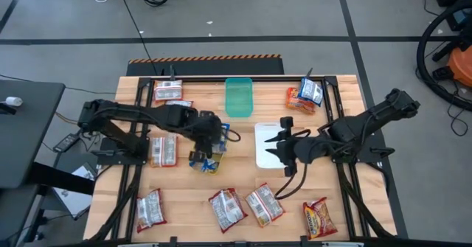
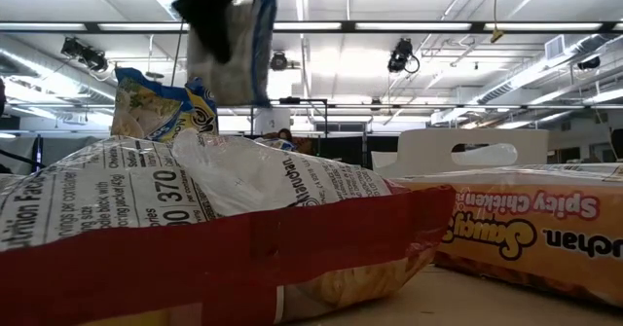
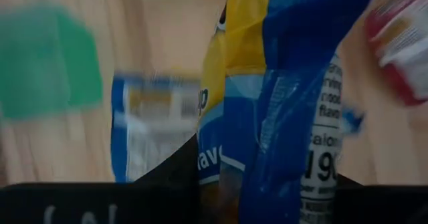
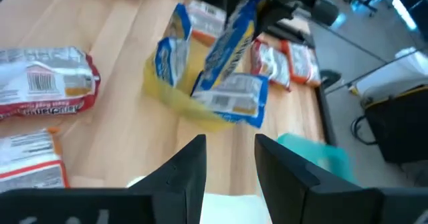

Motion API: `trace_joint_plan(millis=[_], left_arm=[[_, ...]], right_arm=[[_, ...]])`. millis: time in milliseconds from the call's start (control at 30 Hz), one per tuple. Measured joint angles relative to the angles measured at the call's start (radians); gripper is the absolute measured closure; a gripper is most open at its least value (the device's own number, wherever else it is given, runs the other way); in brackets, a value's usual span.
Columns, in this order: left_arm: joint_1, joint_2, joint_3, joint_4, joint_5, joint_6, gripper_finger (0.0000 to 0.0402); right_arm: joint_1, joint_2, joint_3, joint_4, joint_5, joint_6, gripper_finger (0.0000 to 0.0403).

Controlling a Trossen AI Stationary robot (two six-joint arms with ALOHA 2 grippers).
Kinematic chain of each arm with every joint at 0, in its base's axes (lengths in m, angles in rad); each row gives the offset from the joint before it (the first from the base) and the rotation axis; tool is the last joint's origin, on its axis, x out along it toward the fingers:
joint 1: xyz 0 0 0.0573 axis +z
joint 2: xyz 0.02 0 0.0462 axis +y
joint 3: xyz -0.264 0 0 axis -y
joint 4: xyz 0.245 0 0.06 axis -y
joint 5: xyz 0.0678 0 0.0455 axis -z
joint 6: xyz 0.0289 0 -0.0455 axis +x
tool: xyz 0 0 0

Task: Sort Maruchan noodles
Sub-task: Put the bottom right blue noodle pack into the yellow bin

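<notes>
Red-and-white noodle packet (image 2: 195,238) nearest, flat on tabletop (image 1: 243,158). Left tool (image 1: 215,138) pinching blue-and-yellow packet (image 4: 231,40), lifted. Right tool (image 4: 229,158) spread, holding nothing, over white tray (image 1: 267,147).

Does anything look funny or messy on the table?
Yes. The yellow tray sits flat on the wood, with a blue packet leaning up in it instead of lying flat. The left gripper holds one blue-and-yellow packet dangling on end just above it. The other packets lie flat.
</notes>
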Motion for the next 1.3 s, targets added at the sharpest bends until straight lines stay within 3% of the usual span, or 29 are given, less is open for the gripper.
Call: trace_joint_plan(millis=[267, 367, 667, 800, 1067, 1300], left_arm=[[-0.001, 0.003, -0.162, 0.127, 0.060, -0.050, 0.0278], [-0.025, 0.004, -0.178, 0.205, 0.078, -0.044, 0.0278], [-0.065, 0.031, -0.185, 0.212, 0.045, -0.038, 0.0278], [-0.068, 0.030, -0.164, 0.107, 0.009, -0.058, 0.0278], [-0.068, 0.037, -0.164, 0.075, -0.005, -0.067, 0.0278], [-0.069, 0.015, -0.071, -0.003, -0.057, -0.057, 0.0278]], right_arm=[[0.029, 0.003, -0.144, 0.108, 0.036, 0.096, 0.0271], [0.039, 0.003, -0.176, 0.146, 0.044, 0.126, 0.0271], [0.090, 0.004, -0.243, 0.171, 0.055, 0.254, 0.0271], [0.110, 0.004, -0.259, 0.167, 0.071, 0.289, 0.0271], [0.125, 0.004, -0.261, 0.169, 0.075, 0.316, 0.0271], [0.126, 0.004, -0.261, 0.168, 0.075, 0.323, 0.0271]])
